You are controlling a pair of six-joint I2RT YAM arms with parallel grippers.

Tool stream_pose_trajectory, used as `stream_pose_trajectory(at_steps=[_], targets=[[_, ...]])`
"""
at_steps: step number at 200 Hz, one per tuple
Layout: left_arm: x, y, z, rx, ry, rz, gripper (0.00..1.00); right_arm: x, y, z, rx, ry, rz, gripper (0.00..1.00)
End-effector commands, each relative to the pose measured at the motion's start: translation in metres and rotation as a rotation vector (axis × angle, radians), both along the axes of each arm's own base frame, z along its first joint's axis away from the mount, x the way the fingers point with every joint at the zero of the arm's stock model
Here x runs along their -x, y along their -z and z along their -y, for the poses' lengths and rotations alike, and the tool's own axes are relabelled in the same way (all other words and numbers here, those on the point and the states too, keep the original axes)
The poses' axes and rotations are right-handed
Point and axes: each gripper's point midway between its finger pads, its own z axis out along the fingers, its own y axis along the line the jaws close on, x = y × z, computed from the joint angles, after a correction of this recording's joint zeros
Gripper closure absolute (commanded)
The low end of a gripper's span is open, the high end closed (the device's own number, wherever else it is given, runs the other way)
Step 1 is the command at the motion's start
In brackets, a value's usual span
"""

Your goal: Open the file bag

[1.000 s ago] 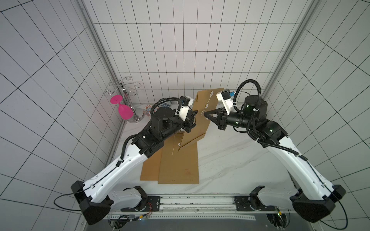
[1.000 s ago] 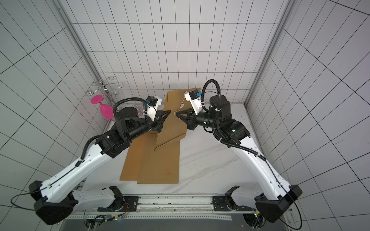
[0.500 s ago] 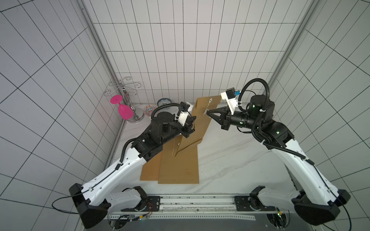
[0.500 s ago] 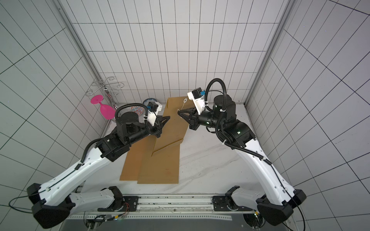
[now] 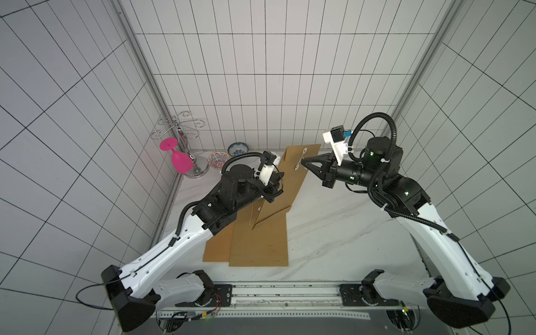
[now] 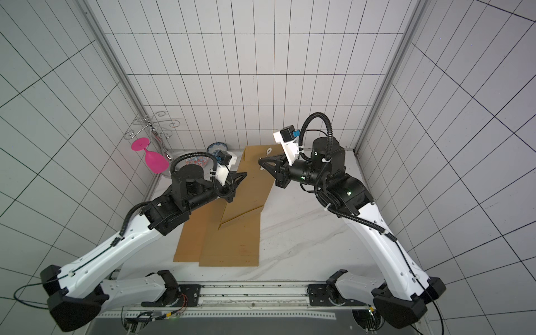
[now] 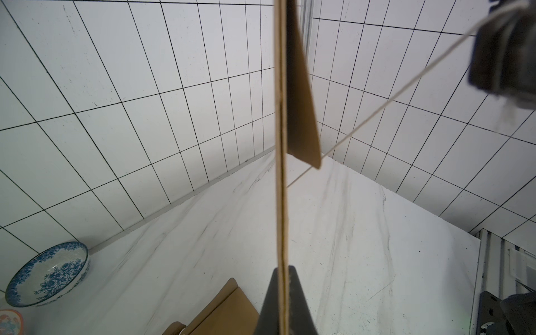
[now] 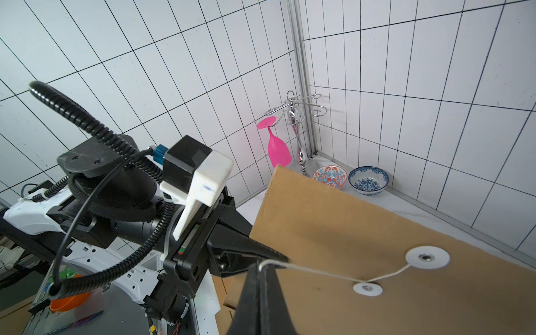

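The brown paper file bag point(image 5: 290, 185) point(image 6: 249, 191) has its near end clear of the table and its far end raised and tilted. My left gripper point(image 5: 280, 175) point(image 6: 245, 174) is shut on the raised bag's left edge, which shows edge-on between its fingers point(image 7: 295, 293). Two white closure buttons point(image 8: 427, 257) point(image 8: 367, 289) sit on the bag's face. A white string point(image 8: 313, 271) point(image 7: 377, 107) runs from them, drawn out straight, to my right gripper point(image 8: 262, 265) point(image 5: 303, 163), which is shut on the string just in front of the bag.
A second brown bag point(image 5: 217, 246) lies flat, partly under the first. At the back left corner stand a chrome rack point(image 5: 181, 130) with a pink glass point(image 5: 179, 162) hanging upside down, a blue bowl point(image 5: 237, 149) and a red-patterned bowl point(image 5: 217, 159). Tiled walls close in on three sides.
The right arm has moved only slightly with the string still pinched. The bag's raised top has sunk a little. Both grippers have stayed shut.
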Motion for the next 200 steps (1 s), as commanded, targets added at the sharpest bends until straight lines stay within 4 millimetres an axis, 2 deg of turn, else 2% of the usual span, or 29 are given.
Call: stream_pose_trajectory(at_steps=[1,40,67,150,200], targets=[[0.006,-0.006,-0.002,0.008,0.013,0.030,1.00,0.013,-0.029,0.009,-0.032,0.010,0.086,1.00],[0.009,0.000,-0.003,-0.005,0.029,0.028,1.00,0.012,-0.027,0.012,-0.026,0.030,0.090,1.00],[0.019,0.001,-0.002,-0.008,0.072,0.042,1.00,0.006,-0.023,0.018,-0.006,0.081,0.094,1.00],[0.044,-0.022,-0.011,0.081,0.133,0.092,1.00,-0.026,0.007,0.068,0.142,0.359,0.068,1.00],[0.057,-0.035,-0.019,0.126,0.168,0.111,1.00,-0.035,0.022,0.081,0.170,0.395,0.030,1.00]])
